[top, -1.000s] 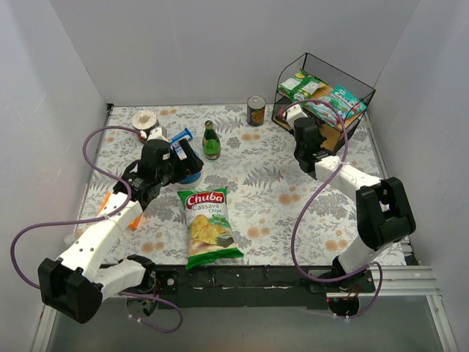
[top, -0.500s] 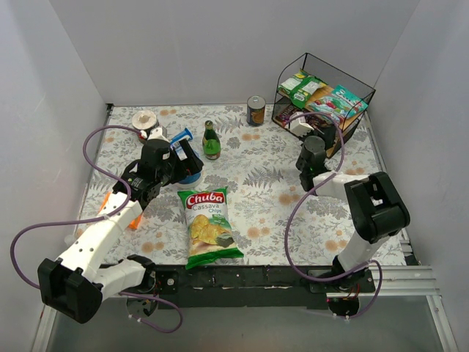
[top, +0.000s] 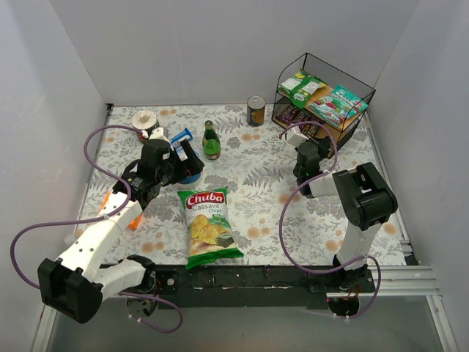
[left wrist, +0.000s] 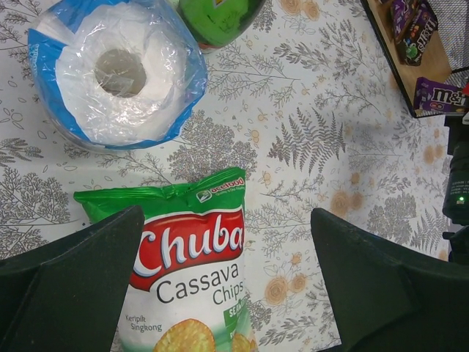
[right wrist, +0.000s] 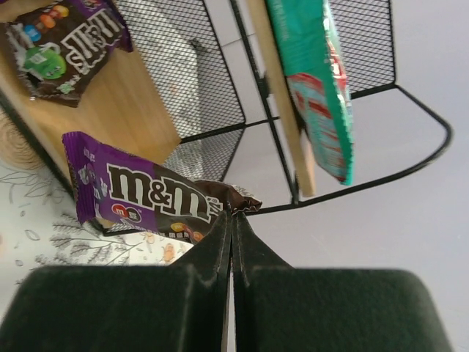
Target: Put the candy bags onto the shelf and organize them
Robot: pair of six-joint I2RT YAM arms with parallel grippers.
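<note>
**Top external view: right gripper clenched at the foot of the shelf, left gripper spread wide over the chips**

The table, covered in a leaf-print cloth, carries everything. The shelf stands at its far right corner, and the right arm reaches toward the shelf's near side.

The Chuba chips bag lies flat near the front, between the two arm bases. The left arm hangs over the table's left half. In the left wrist view its two fingers stand far apart and hold nothing, with the top of the chips bag showing between them. Just beyond the bag sits a paper roll in blue wrap.

On the shelf's upper board the teal bag lies to the right and the green-and-white bags lie beside it to the left. Dark brown packets lie on the lower board.

In the right wrist view a purple m&m's packet hangs from the right fingertips in front of the shelf. The right fingers are pressed flat together, and their tips meet the packet's crimped end.

A green bottle stands upright near the paper roll, and a can stands just left of the shelf.
</note>
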